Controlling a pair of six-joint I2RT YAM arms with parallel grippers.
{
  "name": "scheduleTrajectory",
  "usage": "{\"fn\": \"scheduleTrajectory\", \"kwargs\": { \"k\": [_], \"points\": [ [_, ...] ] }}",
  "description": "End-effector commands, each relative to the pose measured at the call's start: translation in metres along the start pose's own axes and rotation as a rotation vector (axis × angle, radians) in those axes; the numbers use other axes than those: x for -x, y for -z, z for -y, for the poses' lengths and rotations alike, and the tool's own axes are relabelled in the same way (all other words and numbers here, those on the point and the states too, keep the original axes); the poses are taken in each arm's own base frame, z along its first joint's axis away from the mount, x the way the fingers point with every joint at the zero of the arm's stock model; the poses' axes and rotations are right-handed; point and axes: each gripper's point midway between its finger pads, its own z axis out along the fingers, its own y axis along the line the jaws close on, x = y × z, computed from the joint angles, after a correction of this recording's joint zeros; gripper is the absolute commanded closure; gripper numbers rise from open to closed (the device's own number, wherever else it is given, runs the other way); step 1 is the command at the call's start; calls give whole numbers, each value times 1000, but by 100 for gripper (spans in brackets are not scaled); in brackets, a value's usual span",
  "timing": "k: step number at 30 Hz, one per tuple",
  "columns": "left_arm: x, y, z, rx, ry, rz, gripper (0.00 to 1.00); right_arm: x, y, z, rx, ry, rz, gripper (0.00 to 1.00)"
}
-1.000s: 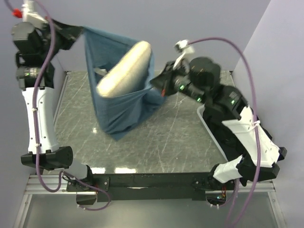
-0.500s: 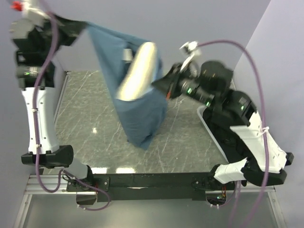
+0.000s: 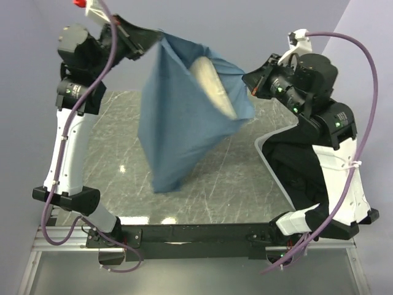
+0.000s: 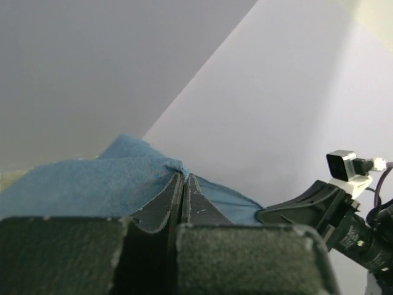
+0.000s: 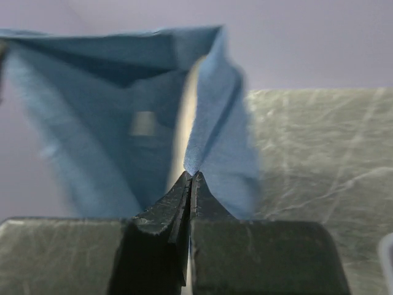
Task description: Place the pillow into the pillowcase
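Both arms are up high: the left gripper [image 3: 155, 40] is clamped tight on one top corner of the pillowcase [image 3: 178, 123], and the right gripper [image 3: 250, 82] is pinched shut on the opposite corner, so the blue sack's mouth stretches between them. The pillow [image 3: 212, 83] sits inside that mouth, nearer the right gripper than the left — only its cream upper part shows. Below both grippers the sack hangs slack toward the table [image 3: 233, 178]; whether its bottom corner touches, I cannot tell.

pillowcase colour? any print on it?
Plain dusty blue pillowcase, no print visible. Shows best in the top external view.
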Motion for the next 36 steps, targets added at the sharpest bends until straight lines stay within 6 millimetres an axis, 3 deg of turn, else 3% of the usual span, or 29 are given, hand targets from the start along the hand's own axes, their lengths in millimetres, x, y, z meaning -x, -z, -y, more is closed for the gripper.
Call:
{"fn": "scheduleTrajectory", "kwargs": {
  "k": [1, 2, 3, 4, 5, 6, 7, 9, 10, 13, 14, 15, 17, 18, 19, 21, 22, 24, 25, 27, 29, 30, 31, 32, 33, 34, 35, 36],
  "points": [
    [32, 8, 12, 24, -148, 140, 99, 32, 45, -61, 280, -53, 91, 100],
    [40, 11, 7, 47, -150, 166, 99, 13, 51, -87, 355, -40, 47, 100],
    [61, 19, -6, 70, -166, 213, 99, -4, 50, -99, 368, -29, 25, 100],
    [74, 28, -3, 54, -121, 245, 99, -15, 48, -106, 354, -19, 18, 100],
    [82, 32, -17, 69, -96, 261, 99, -37, 55, -129, 420, -7, -37, 100],
    [103, 46, -33, 96, -93, 306, 99, -56, 48, -137, 425, 9, -79, 100],
    [115, 52, -33, 88, -55, 344, 99, -64, 44, -138, 405, 21, -89, 100],
    [128, 61, -45, 109, -27, 374, 99, -82, 38, -138, 387, 57, -127, 100],
    [128, 59, -45, 101, -25, 372, 99, -81, 33, -132, 350, 66, -112, 100],
    [103, 40, -40, 64, -8, 277, 99, -57, 24, -99, 257, 72, -50, 100],
    [94, 32, -40, 74, -13, 257, 99, -51, 24, -96, 283, 50, -57, 100],
    [69, 16, -26, 42, -53, 199, 99, -26, 14, -63, 199, 24, -2, 100],
    [41, -1, -28, 56, -47, 127, 99, -8, 8, -39, 155, -13, 25, 100],
    [17, -12, -14, 18, -60, 72, 99, 1, 6, -32, 148, -27, 36, 100],
    [1, -20, -15, 12, -60, 37, 99, 16, 3, -11, 104, -47, 71, 100],
    [-27, -32, -10, 14, -70, -22, 99, 29, 0, -8, 127, -91, 108, 100],
    [-35, -39, -13, 25, -67, -38, 99, 39, -3, 3, 101, -104, 133, 100],
    [-52, -48, -17, 43, -46, -69, 99, 50, -16, 6, 116, -139, 139, 100],
    [-54, -49, -19, 59, -36, -68, 99, 57, -22, 15, 99, -159, 148, 100],
    [-48, -48, -36, 150, -29, -21, 99, 70, -38, 13, 128, -177, 149, 100],
    [-35, -33, -49, 236, -38, 44, 99, 82, -48, 7, 169, -203, 169, 100],
    [-9, -14, -58, 298, -30, 125, 99, 85, -52, 1, 196, -210, 172, 100],
    [-12, -5, -86, 373, -1, 126, 99, 78, -55, -14, 272, -234, 129, 100],
    [-6, 7, -102, 413, 28, 145, 99, 65, -65, -34, 329, -238, 87, 100],
    [22, 36, -117, 445, 75, 218, 99, 55, -70, -51, 359, -230, 60, 100],
    [10, 47, -156, 495, 119, 208, 99, 46, -78, -58, 336, -188, 63, 100],
    [14, 63, -174, 528, 148, 233, 99, 30, -91, -69, 332, -171, 33, 100],
    [37, 97, -193, 582, 172, 320, 99, -2, -89, -109, 402, -154, -39, 100]
  ]
}}
